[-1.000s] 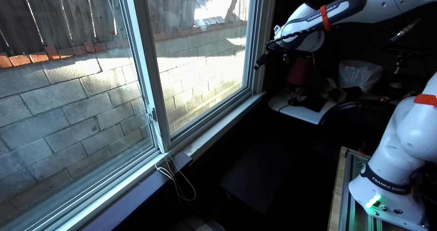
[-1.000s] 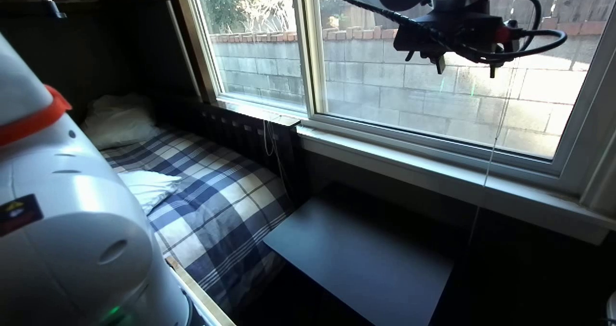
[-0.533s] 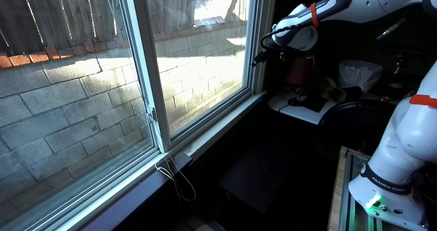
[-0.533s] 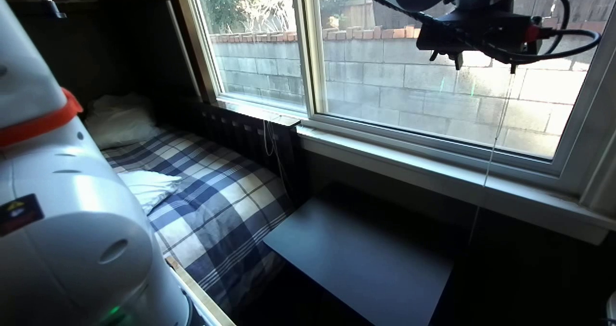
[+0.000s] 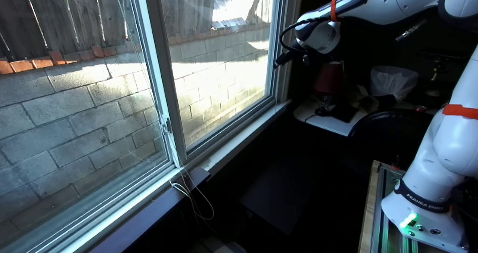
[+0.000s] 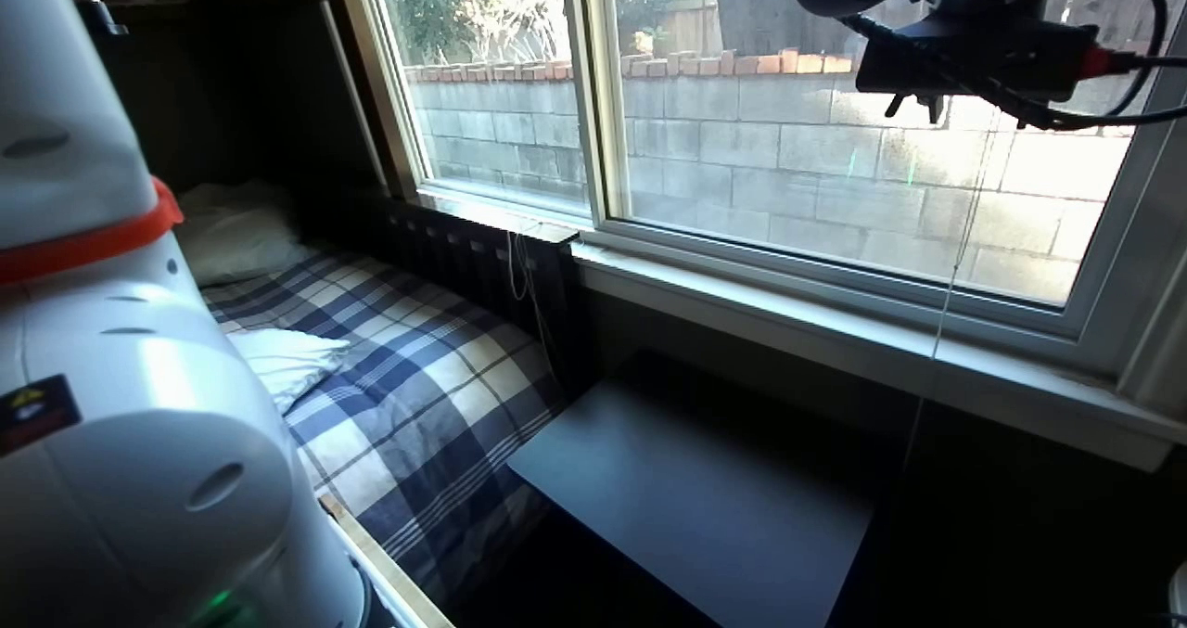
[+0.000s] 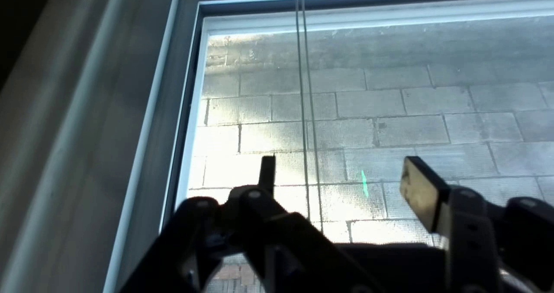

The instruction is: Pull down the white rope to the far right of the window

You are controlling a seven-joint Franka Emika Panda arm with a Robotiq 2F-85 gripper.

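Observation:
The white rope is a thin doubled cord (image 6: pixel 956 268) hanging near the right side of the window (image 6: pixel 603 99) in an exterior view. It passes over the sill and fades into the dark below. In the wrist view, which stands upside down, its two strands (image 7: pixel 305 94) run between my fingertips in the picture, nearer the left finger. My gripper (image 7: pixel 342 178) is open. The cord lies beyond the left finger's linkage, which hides part of it; I cannot tell the exact depth gap. The gripper also shows in both exterior views (image 5: pixel 275 65) (image 6: pixel 978 118), close to the glass. No blind shows.
The window sill (image 6: pixel 797 317) runs below the glass. A dark flat table (image 6: pixel 686 498) stands under it, beside a plaid bed (image 6: pixel 417 415). Another looped cord (image 5: pixel 194 197) hangs by the window's middle divider. A red lamp (image 5: pixel 329 77) stands on a white table (image 5: pixel 317 121) behind the arm.
My gripper has moved right and slightly up in one view's picture, from left of the cord to around its line of sight, and closer to the window. It has begun to close. The cord has not moved.

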